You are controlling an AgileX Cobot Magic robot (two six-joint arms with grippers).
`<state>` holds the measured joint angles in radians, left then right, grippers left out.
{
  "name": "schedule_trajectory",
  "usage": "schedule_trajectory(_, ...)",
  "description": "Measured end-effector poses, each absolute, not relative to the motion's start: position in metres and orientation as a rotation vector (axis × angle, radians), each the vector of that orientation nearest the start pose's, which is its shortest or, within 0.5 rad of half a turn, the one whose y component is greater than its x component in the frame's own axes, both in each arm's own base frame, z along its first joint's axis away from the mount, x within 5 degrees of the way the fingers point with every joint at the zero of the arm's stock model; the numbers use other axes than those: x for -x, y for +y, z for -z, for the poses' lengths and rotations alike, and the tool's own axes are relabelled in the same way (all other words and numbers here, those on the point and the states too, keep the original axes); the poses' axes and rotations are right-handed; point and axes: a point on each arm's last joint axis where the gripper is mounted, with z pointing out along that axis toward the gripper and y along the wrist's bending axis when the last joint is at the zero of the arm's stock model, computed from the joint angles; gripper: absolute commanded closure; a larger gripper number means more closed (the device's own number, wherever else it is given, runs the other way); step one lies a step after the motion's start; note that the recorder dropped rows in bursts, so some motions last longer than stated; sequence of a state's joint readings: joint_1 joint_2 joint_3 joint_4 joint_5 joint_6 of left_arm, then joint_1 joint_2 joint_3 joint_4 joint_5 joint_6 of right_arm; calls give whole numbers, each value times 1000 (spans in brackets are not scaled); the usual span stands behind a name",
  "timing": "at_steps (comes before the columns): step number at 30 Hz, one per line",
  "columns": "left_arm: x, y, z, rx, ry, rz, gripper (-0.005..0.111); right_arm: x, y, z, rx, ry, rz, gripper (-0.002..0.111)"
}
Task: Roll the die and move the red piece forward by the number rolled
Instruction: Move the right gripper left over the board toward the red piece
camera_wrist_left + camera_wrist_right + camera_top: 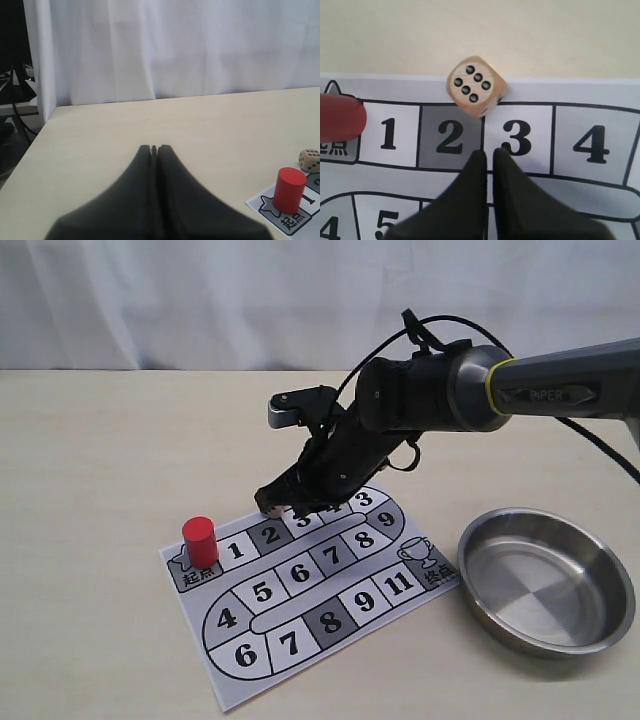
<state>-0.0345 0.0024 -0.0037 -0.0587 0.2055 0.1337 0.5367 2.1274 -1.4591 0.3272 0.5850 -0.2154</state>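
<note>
Outside cam: your right gripper (283, 506) hangs over the board's (300, 640) far edge, with the red piece (199, 540) on the start corner. Left wrist: left gripper (155, 149) pressed closed, bare table ahead. Right wrist: jaws pinched together, empty; the die (476, 85) straddles the board edge above 2 and 3.

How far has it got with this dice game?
Seemingly rolled: the die lies loose at the edge of the board, six pips showing. In hand: the right gripper, shut and empty, hovers near it. To do: the red piece stands on the start square, not yet moved.
</note>
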Motion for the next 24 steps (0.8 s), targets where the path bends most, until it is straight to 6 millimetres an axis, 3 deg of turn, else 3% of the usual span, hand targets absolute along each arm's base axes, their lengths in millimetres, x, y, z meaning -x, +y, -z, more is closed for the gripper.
schedule_trajectory(18, -56, -3, -196, -102, 1684, -21, 107, -368, 239, -142, 715, 2685, -417, 103)
schedule_trajectory(22, -56, -3, -196, -102, 1684, -21, 107, -365, 238, -156, 727, 2682, -428, 89)
schedule_trajectory(24, -56, -3, -196, -102, 1684, -21, 107, -362, 237, -166, 737, 2680, -434, 75)
